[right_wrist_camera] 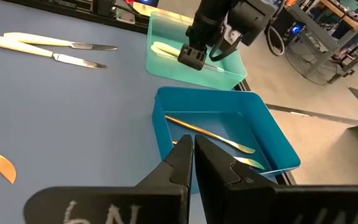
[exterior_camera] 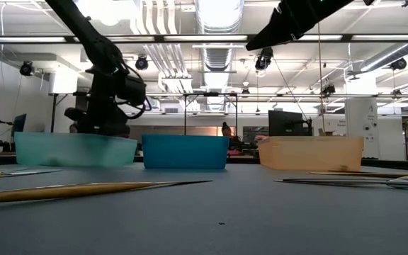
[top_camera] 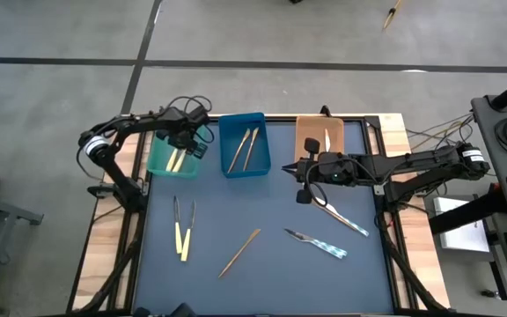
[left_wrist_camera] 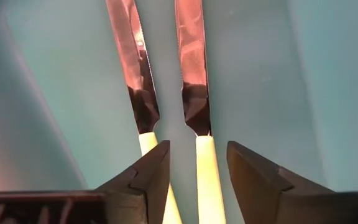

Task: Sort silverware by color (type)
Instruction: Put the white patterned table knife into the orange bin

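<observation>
Your left gripper (top_camera: 192, 148) stands spread over two cream knives (left_wrist_camera: 207, 168) in the teal tray (top_camera: 158, 163), your right gripper (top_camera: 303, 195) pressed together and empty; five pieces are sorted, five remain on the table (top_camera: 262, 264).

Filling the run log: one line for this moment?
left gripper: open over teal tray, two cream-handled knives inside | right gripper: shut, empty, near blue tray | five pieces left on table
</observation>
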